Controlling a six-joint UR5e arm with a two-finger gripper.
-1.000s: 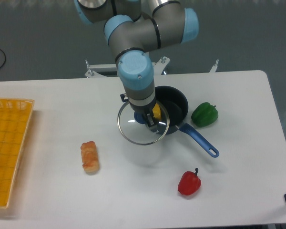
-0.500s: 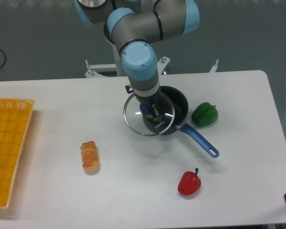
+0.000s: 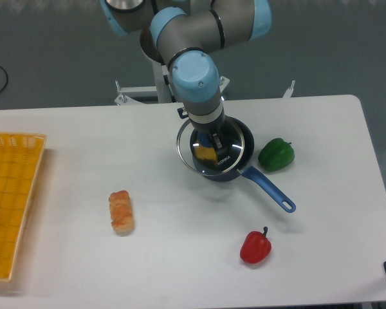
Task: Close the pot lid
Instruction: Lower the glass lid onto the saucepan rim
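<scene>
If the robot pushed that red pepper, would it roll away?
Probably only a little. The red pepper looks lumpy and lopsided rather than ball-round, so it would likely wobble and stop. Its glossy skin suggests it might slip on the smooth white table. The small stem on top could also catch and halt a roll.

Bright even light, soft shadows, perhaps slight blur

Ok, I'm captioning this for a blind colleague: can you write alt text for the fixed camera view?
A robot arm's gripper holds a glass lid by its knob, almost centred over a dark pot with a blue handle on a white table. Nearby lie a green pepper, red pepper, pastry and yellow basket.
</scene>
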